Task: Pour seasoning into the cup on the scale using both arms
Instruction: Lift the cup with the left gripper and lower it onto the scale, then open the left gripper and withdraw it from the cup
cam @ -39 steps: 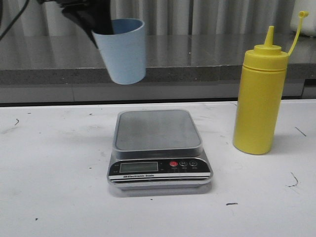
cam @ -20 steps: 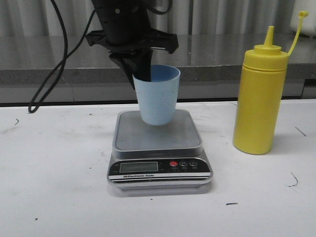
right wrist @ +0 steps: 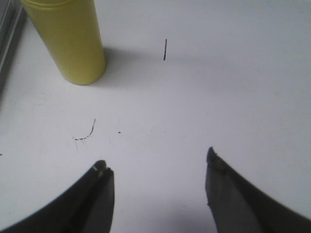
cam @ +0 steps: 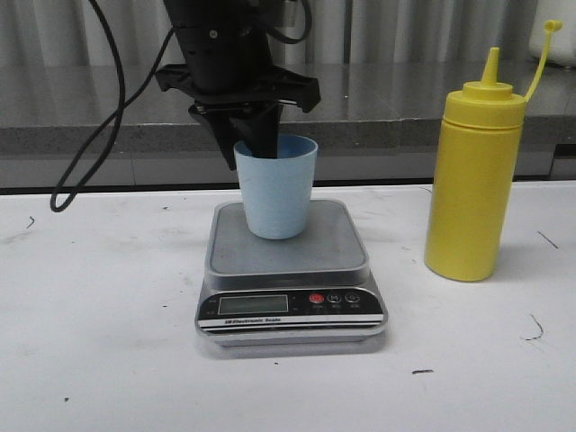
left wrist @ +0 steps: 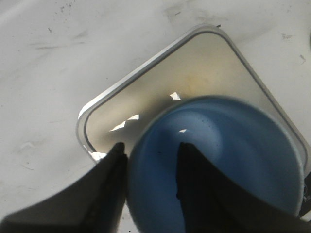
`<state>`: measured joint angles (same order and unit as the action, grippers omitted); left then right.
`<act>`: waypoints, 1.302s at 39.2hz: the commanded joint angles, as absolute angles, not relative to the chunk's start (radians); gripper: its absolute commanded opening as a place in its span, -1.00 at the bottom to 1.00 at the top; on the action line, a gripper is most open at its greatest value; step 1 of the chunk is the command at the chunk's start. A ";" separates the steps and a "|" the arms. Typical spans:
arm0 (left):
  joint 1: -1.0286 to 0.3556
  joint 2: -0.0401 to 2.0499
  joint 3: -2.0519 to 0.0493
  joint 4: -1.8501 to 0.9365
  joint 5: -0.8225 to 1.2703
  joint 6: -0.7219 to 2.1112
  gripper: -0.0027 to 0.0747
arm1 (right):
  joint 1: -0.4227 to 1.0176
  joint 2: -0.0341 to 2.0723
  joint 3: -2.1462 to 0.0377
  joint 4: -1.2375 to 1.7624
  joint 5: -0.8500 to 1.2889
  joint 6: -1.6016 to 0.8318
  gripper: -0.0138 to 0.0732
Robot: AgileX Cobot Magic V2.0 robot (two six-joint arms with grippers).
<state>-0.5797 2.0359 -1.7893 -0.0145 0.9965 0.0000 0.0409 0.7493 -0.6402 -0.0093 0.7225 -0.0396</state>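
The left end effector (cam: 256, 144) has opened around the cup's (cam: 274, 193) rim and let go of the cup on the scale (cam: 288, 261); next, draw the fingers clear. The right end effector (right wrist: 158, 177) is spread near the bottle (cam: 474, 175) toward the counter's right edge.

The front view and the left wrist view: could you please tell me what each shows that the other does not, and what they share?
Only the front view shows the yellow squeeze bottle, the scale's display and its buttons. Only the left wrist view shows the cup's empty inside. Both show the blue cup on the scale's platform, with the left gripper's fingers open around its rim.
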 commanded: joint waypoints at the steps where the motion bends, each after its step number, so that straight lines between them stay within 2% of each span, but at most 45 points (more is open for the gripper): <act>1: -0.584 1.982 -1.827 -0.017 0.993 -0.009 -0.01 | 0.032 0.750 -0.666 -0.017 0.659 -0.046 0.33; 10: -0.584 1.898 -1.827 -0.013 1.070 -0.009 -0.01 | 0.032 0.750 -0.666 -0.017 0.659 -0.046 0.33; 28: -0.584 1.490 -1.765 0.118 1.105 -0.043 -0.01 | 0.032 0.750 -0.666 -0.017 0.659 -0.046 0.33; 36: -0.580 1.253 -1.564 0.118 1.073 -0.066 -0.01 | 0.032 0.750 -0.666 -0.017 0.659 -0.046 0.33; 51: -0.580 0.674 -1.023 0.087 0.984 -0.097 -0.01 | 0.032 0.750 -0.666 -0.017 0.659 -0.046 0.33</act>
<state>-0.5797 0.7559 -1.0539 0.1061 1.0574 -0.0835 0.0409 0.7493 -0.6402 -0.0093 0.7222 -0.0396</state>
